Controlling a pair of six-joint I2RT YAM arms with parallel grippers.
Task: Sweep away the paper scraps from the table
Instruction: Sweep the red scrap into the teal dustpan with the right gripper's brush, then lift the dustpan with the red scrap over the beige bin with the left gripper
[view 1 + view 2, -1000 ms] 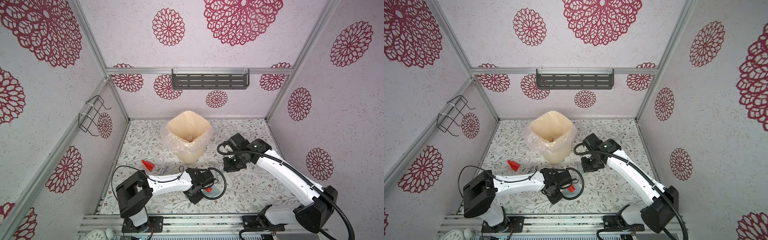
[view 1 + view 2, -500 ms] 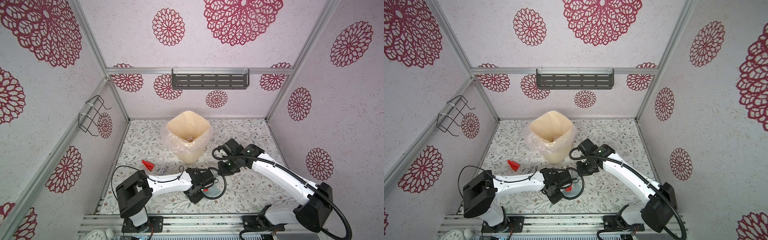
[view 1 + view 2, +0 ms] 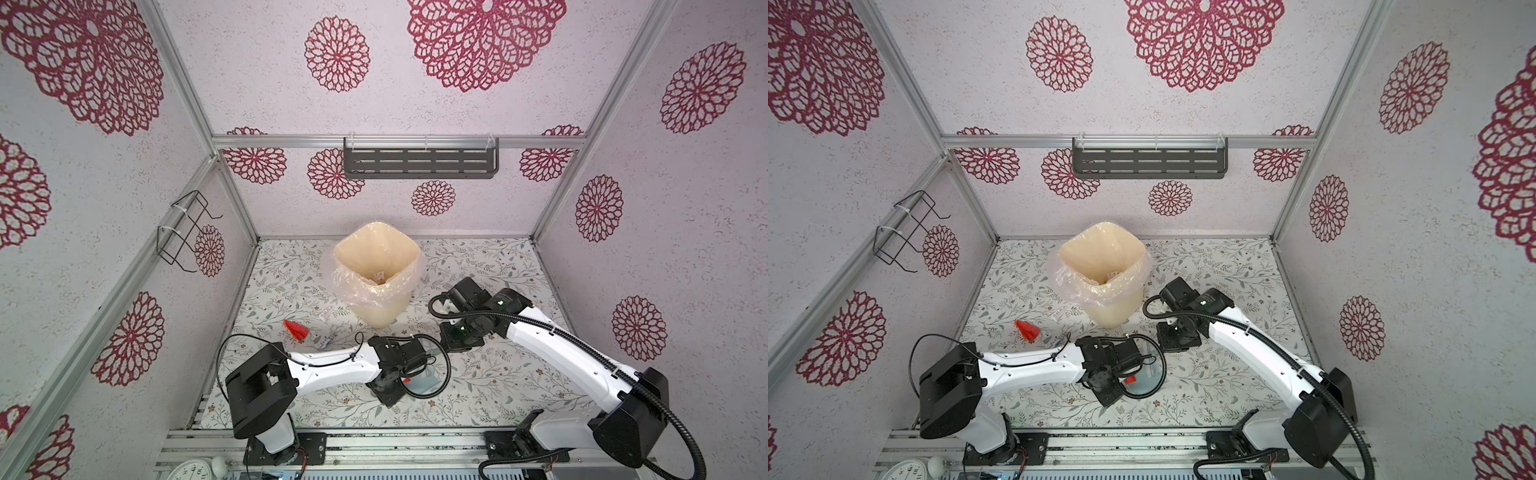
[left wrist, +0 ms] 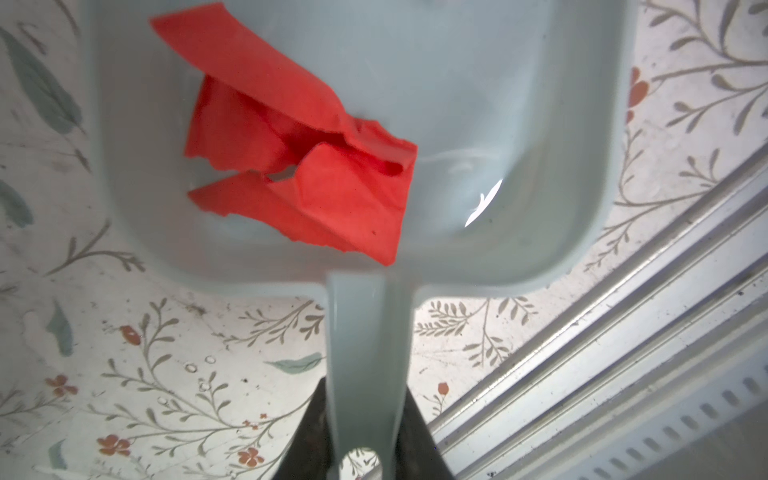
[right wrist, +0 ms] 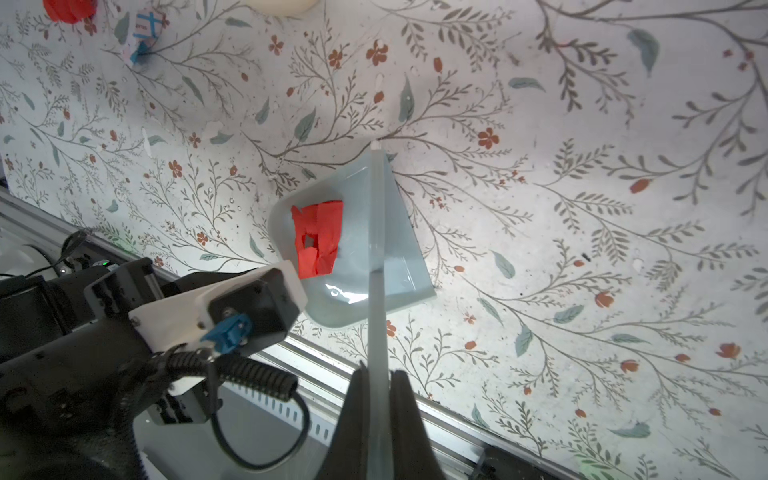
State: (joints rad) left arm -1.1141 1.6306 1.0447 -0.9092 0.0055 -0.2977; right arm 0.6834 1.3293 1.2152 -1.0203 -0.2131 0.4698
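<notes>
Floral-print white table first. A cream bin with a clear liner stands mid-back, and I see one small pale bit at its bottom, can't tell what. The pale blue pan lies flat near the table's front edge, just beside the metal rail. It holds one crumpled red scrap toward its handle end. My left gripper is clamped narrow on the pan's handle. My right gripper is pinched tight on the brush, which crosses the pan with its tip past the open lip; I can't tell if it touches the pan. Left of the bin on the table lies a second red scrap, with a white scrap between it and the bin. Bare printed surface lies beyond the pan's lip in the right wrist view.
</notes>
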